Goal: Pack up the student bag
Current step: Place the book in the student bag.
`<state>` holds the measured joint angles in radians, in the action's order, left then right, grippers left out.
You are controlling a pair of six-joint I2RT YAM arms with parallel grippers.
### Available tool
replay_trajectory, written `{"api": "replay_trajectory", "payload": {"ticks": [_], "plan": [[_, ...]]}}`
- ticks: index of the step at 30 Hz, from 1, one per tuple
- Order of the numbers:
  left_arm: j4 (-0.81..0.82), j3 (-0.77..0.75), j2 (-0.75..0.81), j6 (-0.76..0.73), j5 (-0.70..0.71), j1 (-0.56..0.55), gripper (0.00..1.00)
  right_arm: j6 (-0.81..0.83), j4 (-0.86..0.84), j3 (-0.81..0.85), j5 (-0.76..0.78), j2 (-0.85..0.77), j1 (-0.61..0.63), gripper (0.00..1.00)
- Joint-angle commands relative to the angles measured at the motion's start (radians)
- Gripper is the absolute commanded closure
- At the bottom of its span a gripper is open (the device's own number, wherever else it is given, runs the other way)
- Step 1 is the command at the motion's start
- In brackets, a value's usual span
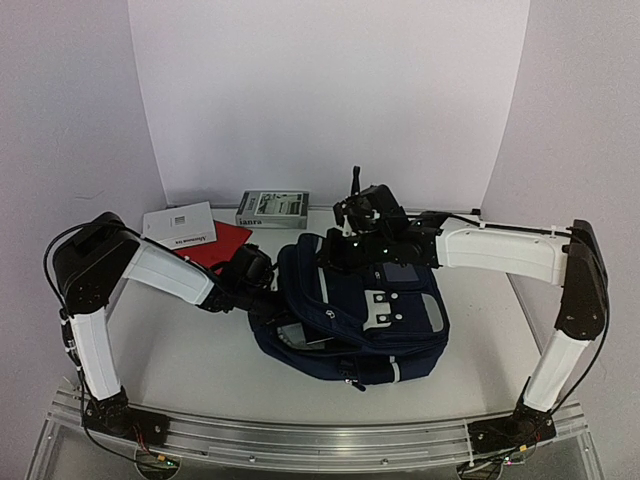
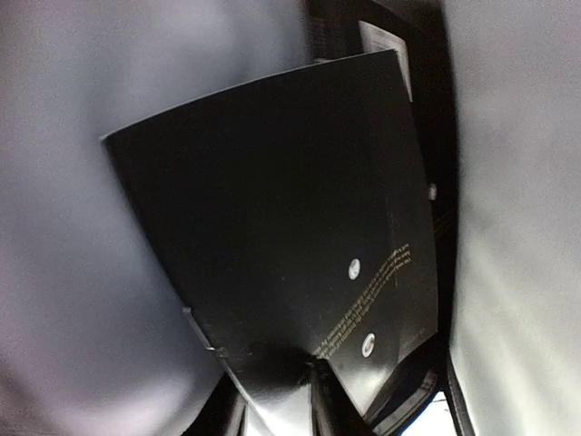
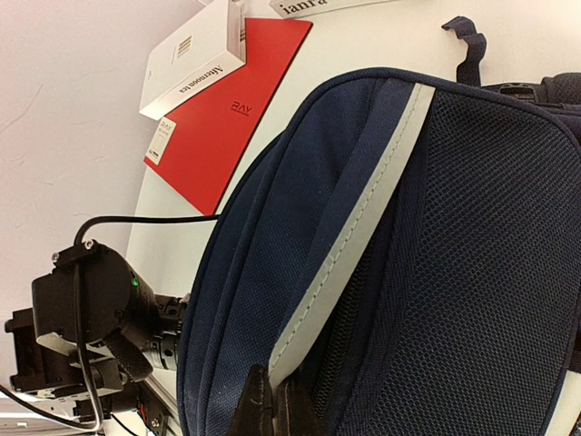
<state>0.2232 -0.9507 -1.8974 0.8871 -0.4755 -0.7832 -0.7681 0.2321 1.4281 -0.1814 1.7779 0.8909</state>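
Bare table [image 1: 500,340] lies right of the student bag [image 1: 370,320] and in front of it, but the left gripper [image 2: 304,386] and a black booklet [image 2: 272,227] block its open side, the right gripper [image 3: 272,404] pinches its back edge, and a red book [image 1: 222,243], white book [image 1: 180,225] and grey book [image 1: 272,208] crowd the back left.

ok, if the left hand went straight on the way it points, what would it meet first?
The student bag: the left hand, holding a black booklet, points at its open side. The booklet would likely touch the bag's inside first, though depth is unclear.
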Motion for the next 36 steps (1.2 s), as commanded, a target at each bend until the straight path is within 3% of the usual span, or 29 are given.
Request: {"api": "replay_trajectory", "payload": {"ticks": [1, 9, 13, 15, 20, 23, 29, 36], "plan": [[0.081, -0.083, -0.024, -0.033, -0.021, -0.052, 0.81, 0.012, -0.175, 0.037, 0.003, -0.085, 0.009, 1.00], [0.086, -0.080, -0.026, -0.045, -0.019, -0.066, 0.78, 0.009, -0.175, 0.013, 0.043, -0.097, 0.009, 1.00], [-0.055, -0.041, 0.082, -0.110, 0.077, -0.059, 0.64, 0.013, -0.160, 0.001, 0.074, -0.114, 0.008, 0.99], [-0.117, -0.016, 0.151, -0.136, 0.119, -0.053, 0.55, 0.019, -0.142, -0.007, 0.090, -0.124, 0.006, 0.86], [-0.314, 0.045, 0.321, -0.155, 0.232, -0.023, 0.41, 0.039, -0.059, -0.030, 0.159, -0.167, -0.014, 0.41], [-0.409, 0.089, 0.419, -0.153, 0.279, 0.006, 0.37, 0.049, 0.004, -0.047, 0.203, -0.202, -0.045, 0.24], [-0.551, 0.134, 0.568, -0.149, 0.326, 0.094, 0.28, 0.056, 0.143, -0.102, 0.277, -0.260, -0.140, 0.09], [-0.748, 0.059, 0.613, -0.307, 0.359, 0.116, 0.23, 0.064, 0.173, -0.230, 0.190, -0.261, -0.195, 0.13]]}}
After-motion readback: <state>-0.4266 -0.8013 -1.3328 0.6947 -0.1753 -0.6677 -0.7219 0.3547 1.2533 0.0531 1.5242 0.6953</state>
